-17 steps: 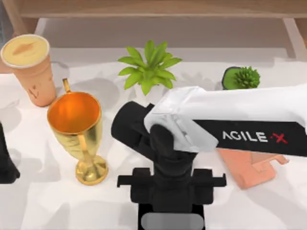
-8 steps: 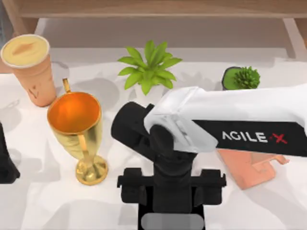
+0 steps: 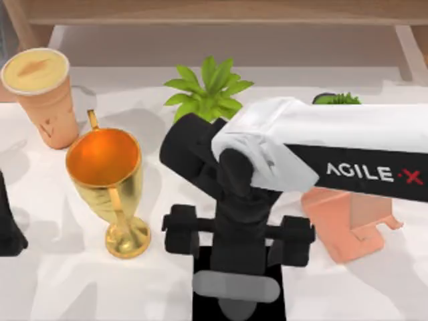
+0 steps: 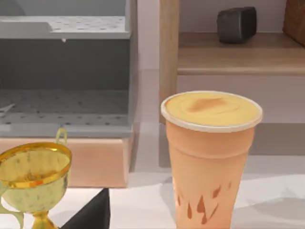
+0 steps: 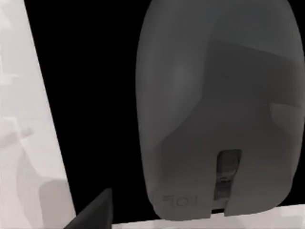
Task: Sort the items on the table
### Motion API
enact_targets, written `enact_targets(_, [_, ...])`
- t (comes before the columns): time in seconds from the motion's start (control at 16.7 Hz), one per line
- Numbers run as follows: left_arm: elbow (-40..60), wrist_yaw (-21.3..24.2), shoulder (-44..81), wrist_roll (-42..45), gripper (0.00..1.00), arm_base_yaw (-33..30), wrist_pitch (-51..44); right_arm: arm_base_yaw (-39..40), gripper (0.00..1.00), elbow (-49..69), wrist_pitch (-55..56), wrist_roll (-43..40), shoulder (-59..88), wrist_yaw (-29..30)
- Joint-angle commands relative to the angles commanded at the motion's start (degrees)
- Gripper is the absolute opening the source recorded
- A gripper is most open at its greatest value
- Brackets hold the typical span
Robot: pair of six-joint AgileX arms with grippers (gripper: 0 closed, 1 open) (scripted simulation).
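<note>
At the top view's far left edge the left arm (image 3: 8, 227) sat parked. At lower centre, the right gripper (image 3: 237, 281), fingers hidden, hung directly over the dark grey rounded plastic computer mouse (image 3: 235, 289) on the black rectangular pad (image 3: 200, 304), so the right arm was nearer.

The right arm (image 3: 348, 144) is a white-shelled link with a black side panel (image 3: 364, 177) that carries the white lettering "AGILE" followed by a red X. Toward its end the white casing gives way to rounded matte-black housings (image 3: 194, 157) and a black wrist column. A black crossbar with blocky ends (image 3: 237, 231) spans the wrist. The left arm (image 3: 8, 221) is a plain black rounded form at the table's left edge.
</note>
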Motion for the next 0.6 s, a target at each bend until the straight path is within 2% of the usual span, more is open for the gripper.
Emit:
enact_targets(0.3, [0.0, 0.0, 0.0, 0.0, 1.0, 0.0, 0.0, -9.8, 1.0, 7.1, 3.1, 9.9, -6.3, 2.1])
enact_targets(0.6, [0.0, 0.0, 0.0, 0.0, 1.0, 0.0, 0.0, -24.7, 1.0, 10.8, 2.7, 30.1, -10.2, 2.3])
